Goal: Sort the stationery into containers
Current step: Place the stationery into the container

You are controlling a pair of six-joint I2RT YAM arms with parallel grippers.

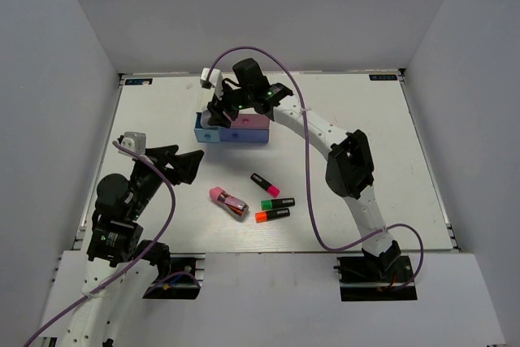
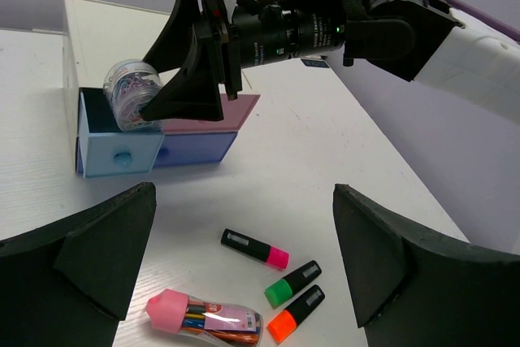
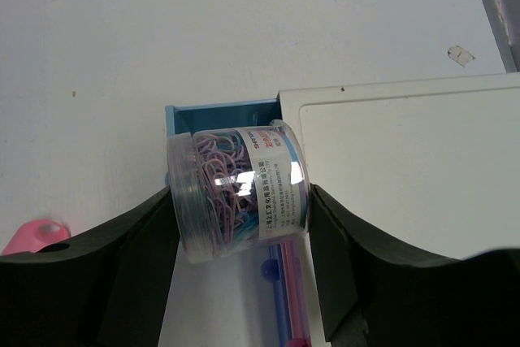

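While the right gripper point(image 2: 154, 87) hangs clamped on the paper-clip jar point(image 3: 238, 194) over the open light blue drawer point(image 2: 114, 154) (left gripper point(image 1: 180, 162) spread apart), placement should need lowering, then release.

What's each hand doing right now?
Left hand: open, empty.
Right hand: closed on the clear jar of paper clips, over the light blue drawer.
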